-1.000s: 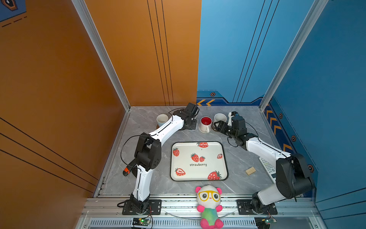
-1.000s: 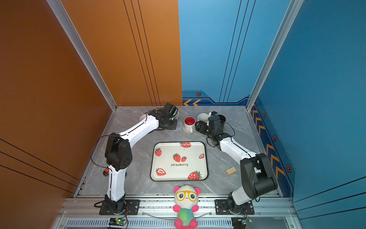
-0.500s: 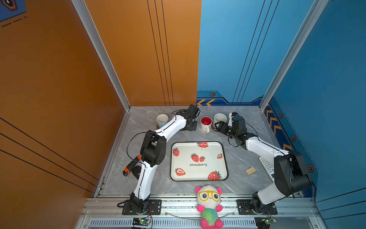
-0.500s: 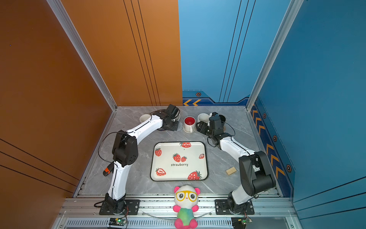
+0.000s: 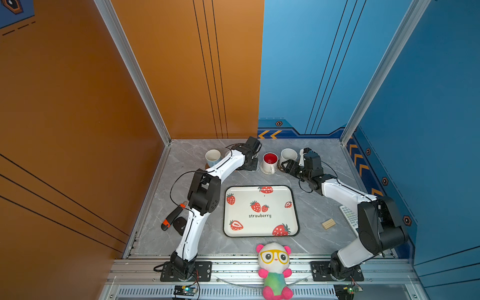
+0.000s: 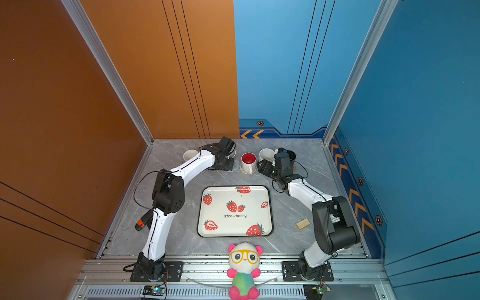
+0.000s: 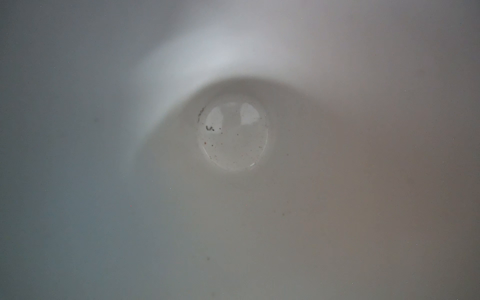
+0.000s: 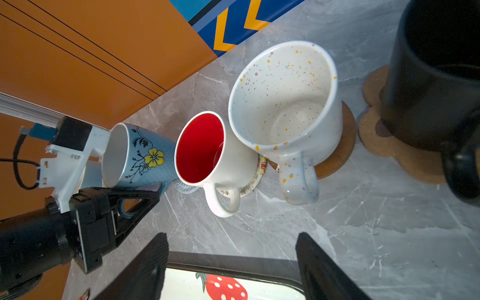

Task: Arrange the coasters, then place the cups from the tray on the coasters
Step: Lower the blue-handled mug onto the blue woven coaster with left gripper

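Note:
The strawberry tray (image 5: 260, 228) lies empty mid-table. My left gripper (image 8: 153, 197) is shut on the handle of a tilted light blue flowered cup (image 8: 140, 155) over a grey-blue crochet coaster (image 8: 185, 187). The left wrist view shows only a pale cup inside (image 7: 233, 135). A red-lined white cup (image 8: 200, 148) stands on a woven coaster (image 8: 257, 171). A speckled cup (image 8: 283, 93) rests on a brown disc (image 8: 342, 140), and a black cup (image 8: 428, 78) on a paw-print coaster (image 8: 389, 150). Another light blue cup (image 5: 213, 157) stands at the back left. My right gripper (image 8: 231, 259) is open over the tray's far rim.
A plush panda (image 5: 274, 270) sits at the front edge. An orange-handled tool (image 5: 172, 217) and a black round object (image 5: 180, 224) lie left. A wooden piece (image 5: 328, 224) and a keypad (image 5: 349, 217) lie right. Walls close three sides.
The left arm's elbow has swung slightly toward the middle, uncovering the orange-handled tool. The right arm has drawn in a little. Neither gripper has changed its opening.

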You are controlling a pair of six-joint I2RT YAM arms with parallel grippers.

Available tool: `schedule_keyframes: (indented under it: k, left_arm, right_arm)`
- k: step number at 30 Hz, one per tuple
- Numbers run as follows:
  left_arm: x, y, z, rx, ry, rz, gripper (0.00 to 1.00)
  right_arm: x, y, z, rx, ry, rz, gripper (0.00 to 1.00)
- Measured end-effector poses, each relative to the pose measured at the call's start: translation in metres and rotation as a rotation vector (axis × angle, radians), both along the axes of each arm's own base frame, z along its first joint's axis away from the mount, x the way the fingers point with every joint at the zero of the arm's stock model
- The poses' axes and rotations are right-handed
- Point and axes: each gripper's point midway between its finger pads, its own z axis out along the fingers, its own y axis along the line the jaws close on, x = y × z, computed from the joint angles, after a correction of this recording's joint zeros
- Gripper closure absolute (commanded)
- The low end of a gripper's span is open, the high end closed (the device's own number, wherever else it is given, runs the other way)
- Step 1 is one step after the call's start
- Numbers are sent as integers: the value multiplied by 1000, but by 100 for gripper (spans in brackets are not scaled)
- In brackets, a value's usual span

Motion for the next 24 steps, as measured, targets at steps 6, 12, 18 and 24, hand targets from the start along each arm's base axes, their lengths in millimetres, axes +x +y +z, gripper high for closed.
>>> schedule_keyframes:
  k: [6,12,18,24]
  left_arm:
    - [1,-1,1,-9,1,-2,100]
    - [1,0,-7,-6,16,0,100]
    - [0,0,-16,0,33,-1,100]
    - [0,0,-17,-3,35,-2,100]
  right_arm:
    - [1,1,-5,-1,11,3,24]
    - [2,2,-9,-2,22,6,24]
    - [2,1,-9,-1,22,5,24]
    - [4,1,-8,0,19,3,25]
